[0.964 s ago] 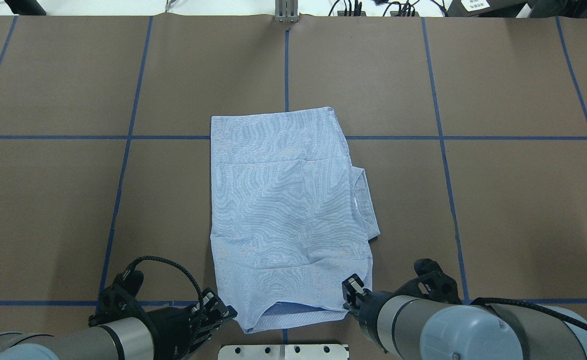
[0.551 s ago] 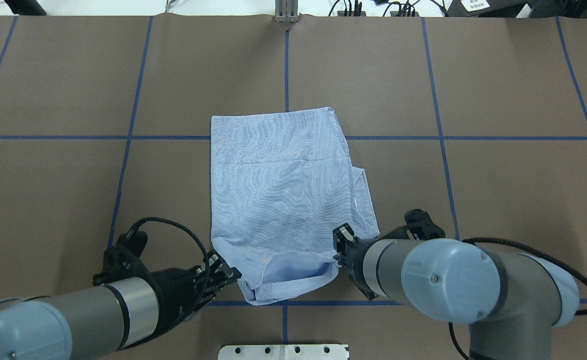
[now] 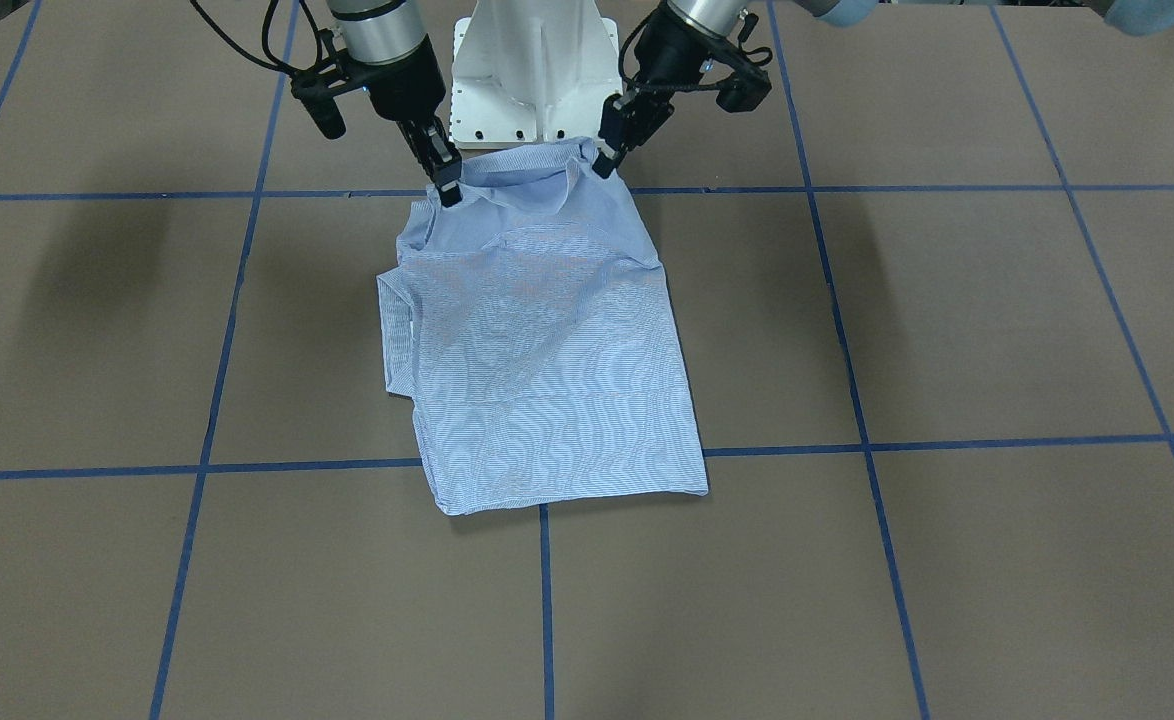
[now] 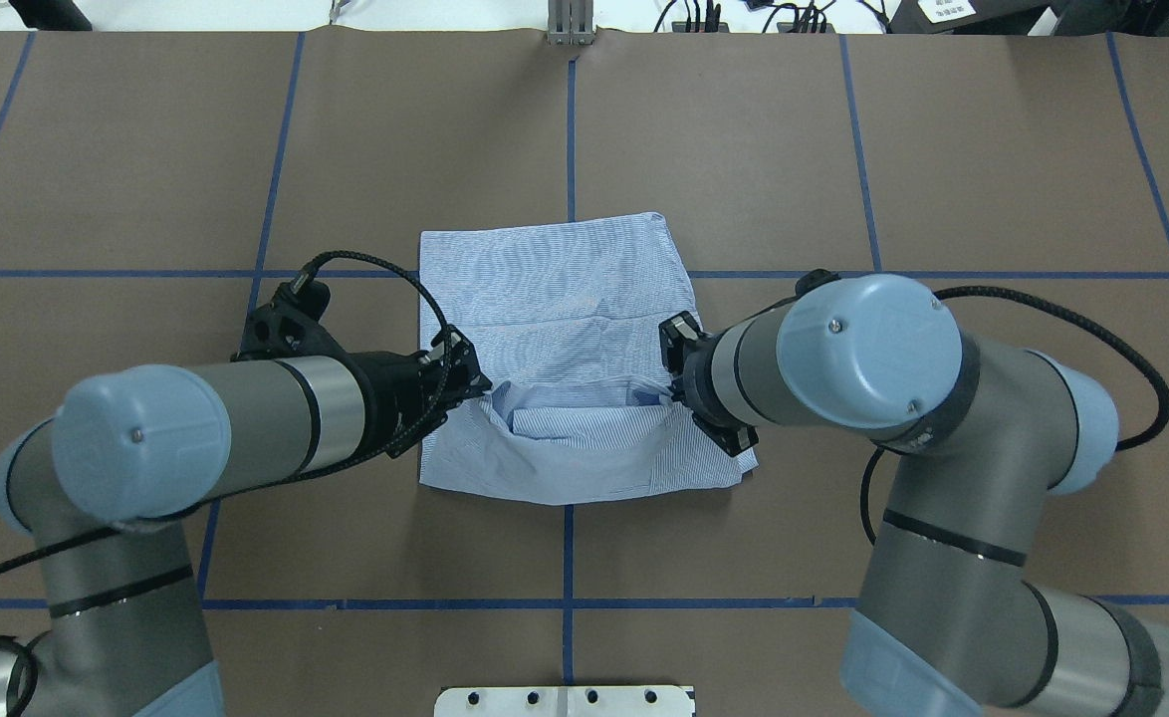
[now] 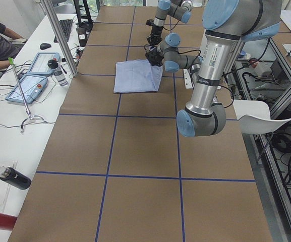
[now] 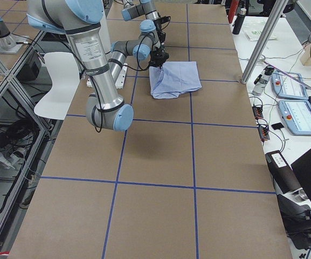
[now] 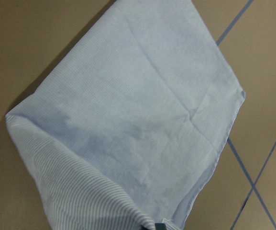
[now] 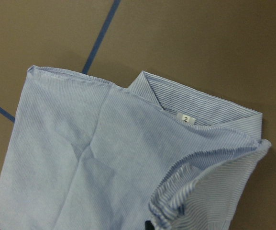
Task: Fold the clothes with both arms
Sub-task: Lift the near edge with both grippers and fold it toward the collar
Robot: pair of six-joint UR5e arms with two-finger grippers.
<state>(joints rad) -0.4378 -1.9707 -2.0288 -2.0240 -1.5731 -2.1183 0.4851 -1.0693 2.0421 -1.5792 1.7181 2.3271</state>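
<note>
The light blue striped shirt [image 4: 555, 299] lies folded at the table's middle, collar toward my right. My left gripper [image 4: 480, 383] is shut on the near hem's left corner. My right gripper [image 4: 671, 383] is shut on its right corner. Both hold that hem raised above the shirt's middle, so the near part doubles over. In the front-facing view the left gripper [image 3: 607, 160] and right gripper [image 3: 447, 190] hold the lifted edge of the shirt [image 3: 547, 350]. The right wrist view shows the collar and white neck label [image 8: 185, 119]. The left wrist view shows the shirt [image 7: 128, 120] spread below.
Blue tape lines [image 4: 570, 139] grid the brown table. The white pedestal base [image 3: 537, 60] and a metal plate [image 4: 565, 700] sit at my near edge. An operators' desk with tablets [image 5: 34, 75] and a bottle runs along the far side.
Both grippers have lifted the shirt's near hem and carried it away from the base, over the shirt's middle. The near part now folds over itself.
</note>
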